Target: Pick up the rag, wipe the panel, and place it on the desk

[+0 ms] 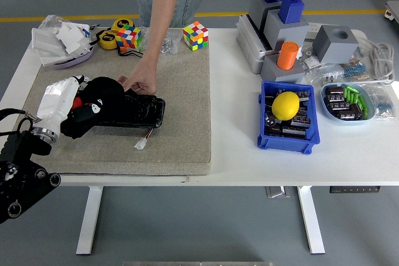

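Observation:
A black panel [137,111] lies on the beige mat [181,91] with a white plug on thin wires at its lower right. My left hand [81,107] comes in from the lower left and is shut on a black rag [100,98], which it presses on the panel's left end. A person's hand [138,81] at the far side rests on the panel's top edge and holds it. My right hand is out of view.
Two puzzle cubes [195,34], tape rolls [110,38] and a bowl with plastic bags [62,42] sit at the back left. A blue bin with a yellow ball [287,105], grey fixtures [280,29] and a tray of parts [349,101] stand to the right.

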Tool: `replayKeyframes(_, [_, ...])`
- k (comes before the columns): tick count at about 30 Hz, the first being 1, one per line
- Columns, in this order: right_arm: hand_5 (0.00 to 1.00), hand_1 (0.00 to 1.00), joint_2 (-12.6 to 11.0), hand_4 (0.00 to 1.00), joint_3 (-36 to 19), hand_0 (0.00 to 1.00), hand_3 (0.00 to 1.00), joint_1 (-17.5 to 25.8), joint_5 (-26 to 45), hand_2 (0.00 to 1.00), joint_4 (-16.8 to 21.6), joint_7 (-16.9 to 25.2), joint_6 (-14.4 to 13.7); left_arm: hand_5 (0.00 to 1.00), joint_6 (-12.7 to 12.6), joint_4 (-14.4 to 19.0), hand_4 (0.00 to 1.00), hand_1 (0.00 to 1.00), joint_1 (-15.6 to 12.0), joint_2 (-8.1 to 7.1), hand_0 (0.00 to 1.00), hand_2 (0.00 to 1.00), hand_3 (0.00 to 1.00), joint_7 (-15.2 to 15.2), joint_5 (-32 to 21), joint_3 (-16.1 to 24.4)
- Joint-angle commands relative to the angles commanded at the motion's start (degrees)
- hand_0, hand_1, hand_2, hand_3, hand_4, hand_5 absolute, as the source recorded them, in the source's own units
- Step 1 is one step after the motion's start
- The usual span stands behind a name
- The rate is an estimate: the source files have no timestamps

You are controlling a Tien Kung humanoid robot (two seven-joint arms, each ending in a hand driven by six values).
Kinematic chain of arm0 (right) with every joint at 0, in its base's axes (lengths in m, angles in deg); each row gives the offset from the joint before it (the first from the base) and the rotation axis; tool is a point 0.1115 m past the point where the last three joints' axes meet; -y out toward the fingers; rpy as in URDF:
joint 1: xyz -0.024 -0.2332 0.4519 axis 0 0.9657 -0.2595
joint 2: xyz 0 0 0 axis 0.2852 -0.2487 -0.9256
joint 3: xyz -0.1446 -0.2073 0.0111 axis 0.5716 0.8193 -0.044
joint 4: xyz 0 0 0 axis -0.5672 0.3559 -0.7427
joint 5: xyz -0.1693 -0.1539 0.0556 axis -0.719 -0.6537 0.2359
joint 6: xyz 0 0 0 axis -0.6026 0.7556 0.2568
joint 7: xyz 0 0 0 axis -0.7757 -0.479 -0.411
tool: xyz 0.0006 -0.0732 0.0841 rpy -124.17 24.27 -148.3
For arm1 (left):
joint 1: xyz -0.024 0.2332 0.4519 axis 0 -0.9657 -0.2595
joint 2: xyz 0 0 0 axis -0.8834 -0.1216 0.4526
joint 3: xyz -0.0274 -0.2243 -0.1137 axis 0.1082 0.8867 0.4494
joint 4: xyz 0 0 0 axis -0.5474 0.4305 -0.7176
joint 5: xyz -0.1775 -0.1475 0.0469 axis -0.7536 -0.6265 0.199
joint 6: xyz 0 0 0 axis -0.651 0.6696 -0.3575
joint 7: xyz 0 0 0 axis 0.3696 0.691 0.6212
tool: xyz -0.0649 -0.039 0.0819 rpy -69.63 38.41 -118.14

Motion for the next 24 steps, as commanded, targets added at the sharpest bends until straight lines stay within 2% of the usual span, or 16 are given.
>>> replayKeyframes(10, [0.584, 0.647, -0.2, 0.995, -0.1, 0.741, 0.615, 0.0, 0.1, 0.695, 0.0, 0.1, 0.1, 0.200, 0.0, 1.5, 0.520, 0.117, 1.8, 1.90, 0.196, 0.307, 0.575, -0.6, -0.3, -5.1])
replayKeyframes(24, [0.585, 0.648, -0.4, 0.997, 0.4, 0.741, 0.616, -0.2, 0.2, 0.694, -0.1, 0.0, 0.2, 0.197, 0.0, 2.2, 0.520, 0.117, 3.6, 4.56, 0.198, 0.307, 0.577, -1.1, -0.8, -8.1])
